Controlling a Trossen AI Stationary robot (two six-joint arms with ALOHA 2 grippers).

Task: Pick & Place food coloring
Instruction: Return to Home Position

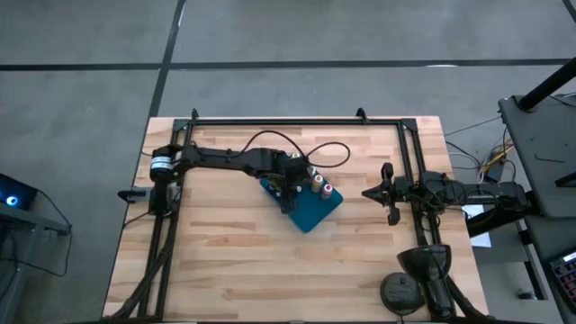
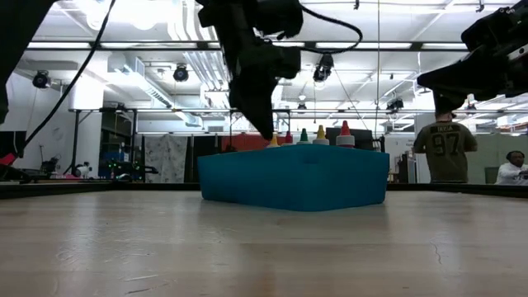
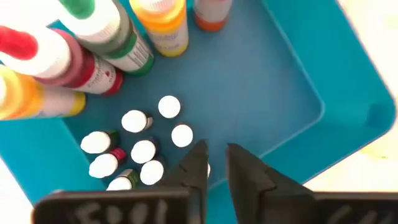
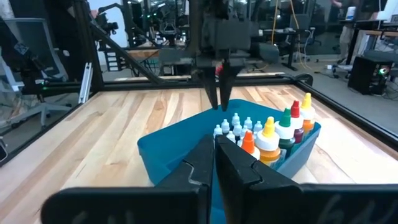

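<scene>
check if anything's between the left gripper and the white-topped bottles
Nothing visible does: the left gripper hangs above the white-topped bottles in the blue tray, open air between; taller coloured-top bottles stand aside. The right gripper waits right of it.

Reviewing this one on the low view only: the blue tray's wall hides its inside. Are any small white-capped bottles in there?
Observer: Yes. The left wrist view shows a cluster of white-capped bottles standing on the floor of the blue tray, beside the taller coloured-top bottles.
Operator: Is the left gripper holding one?
Observer: No; the left gripper hangs above the tray, fingers slightly apart, empty.
Operator: Where's the right arm?
Observer: The high view shows the right gripper off to the tray's right over the table, fingers together.
</scene>
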